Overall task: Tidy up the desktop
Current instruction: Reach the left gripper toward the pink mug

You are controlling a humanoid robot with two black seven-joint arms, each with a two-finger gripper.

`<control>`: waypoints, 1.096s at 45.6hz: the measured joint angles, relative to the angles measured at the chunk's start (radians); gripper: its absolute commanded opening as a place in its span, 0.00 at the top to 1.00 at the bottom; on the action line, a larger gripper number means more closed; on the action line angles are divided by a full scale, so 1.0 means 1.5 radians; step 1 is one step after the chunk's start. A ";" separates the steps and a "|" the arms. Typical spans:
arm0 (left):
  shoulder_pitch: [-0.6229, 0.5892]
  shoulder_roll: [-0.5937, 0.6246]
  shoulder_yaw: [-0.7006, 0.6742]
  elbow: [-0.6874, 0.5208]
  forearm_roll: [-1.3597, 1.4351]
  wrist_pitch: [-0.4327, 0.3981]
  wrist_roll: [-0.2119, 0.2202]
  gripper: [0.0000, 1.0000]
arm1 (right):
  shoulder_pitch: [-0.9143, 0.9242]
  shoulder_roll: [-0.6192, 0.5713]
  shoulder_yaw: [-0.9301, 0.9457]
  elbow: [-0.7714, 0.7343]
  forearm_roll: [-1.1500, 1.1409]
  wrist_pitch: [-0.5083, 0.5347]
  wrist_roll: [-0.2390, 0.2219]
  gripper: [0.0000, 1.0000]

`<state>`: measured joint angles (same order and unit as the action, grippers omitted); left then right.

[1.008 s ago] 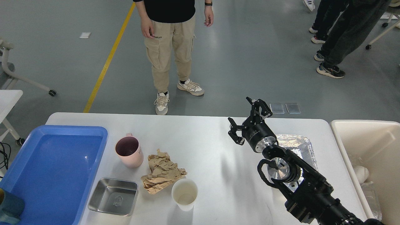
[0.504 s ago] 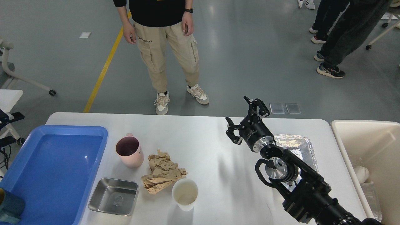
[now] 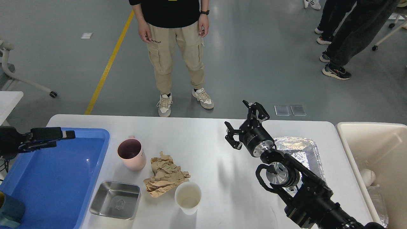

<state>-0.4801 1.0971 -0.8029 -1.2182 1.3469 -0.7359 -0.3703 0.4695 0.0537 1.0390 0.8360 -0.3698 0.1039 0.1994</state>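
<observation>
The floor is grey concrete with a yellow line (image 3: 109, 62), and the white counter (image 3: 203, 140) fills the lower half of the view from the blue tray (image 3: 54, 178) at the left to the beige bin (image 3: 375, 149) at the right. 1 person in beige trousers (image 3: 176, 54) stands just behind the far edge of the counter.

The right arm comes in from the lower right corner and rises diagonally toward the middle of the counter. Its hand, the right hand (image 3: 243, 125), is held above the surface near the far edge, with the 2 fingers spread wide and nothing between them. The left hand (image 3: 60, 135) enters from the left edge and reaches at a downward slant over the far part of the blue tray. It is seen dark and from the side, so I cannot tell how its fingers stand.

On the counter there are 1 pink mug (image 3: 131, 154), 1 crumpled brown paper (image 3: 165, 175), 1 white paper cup (image 3: 188, 197) touching the paper, 1 small steel tray (image 3: 115, 199) and 1 foil tray (image 3: 297, 151), partly hidden by the right arm.
</observation>
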 measured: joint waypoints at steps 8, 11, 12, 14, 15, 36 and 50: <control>-0.038 -0.005 0.045 -0.002 0.049 -0.008 -0.016 0.03 | 0.000 -0.001 0.000 0.000 0.000 -0.001 0.000 0.00; -0.052 -0.008 0.061 -0.003 0.085 -0.007 -0.034 0.04 | 0.000 -0.002 0.000 0.000 0.000 -0.001 0.000 0.00; -0.057 -0.012 0.066 -0.003 0.099 -0.007 -0.041 0.04 | 0.000 -0.002 0.000 0.000 0.000 -0.001 0.000 0.00; -0.066 -0.021 0.073 -0.003 0.124 -0.006 -0.051 0.05 | 0.000 -0.002 0.000 0.000 0.000 -0.001 0.000 0.00; -0.069 -0.026 0.075 -0.003 0.135 -0.005 -0.054 0.05 | 0.000 -0.002 0.000 0.000 0.000 -0.001 0.000 0.00; -0.132 -0.158 0.107 0.080 0.354 0.027 -0.061 0.12 | -0.003 -0.007 -0.002 0.012 0.000 -0.001 0.000 0.00; -0.134 -0.218 0.145 0.169 0.376 0.086 -0.061 0.15 | -0.010 -0.007 -0.007 0.020 0.000 0.000 0.000 0.00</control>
<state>-0.6808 0.7707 -0.5861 -0.9652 1.9111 -0.6075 -0.4613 0.4545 0.0429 1.0278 0.8656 -0.3698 0.1044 0.1994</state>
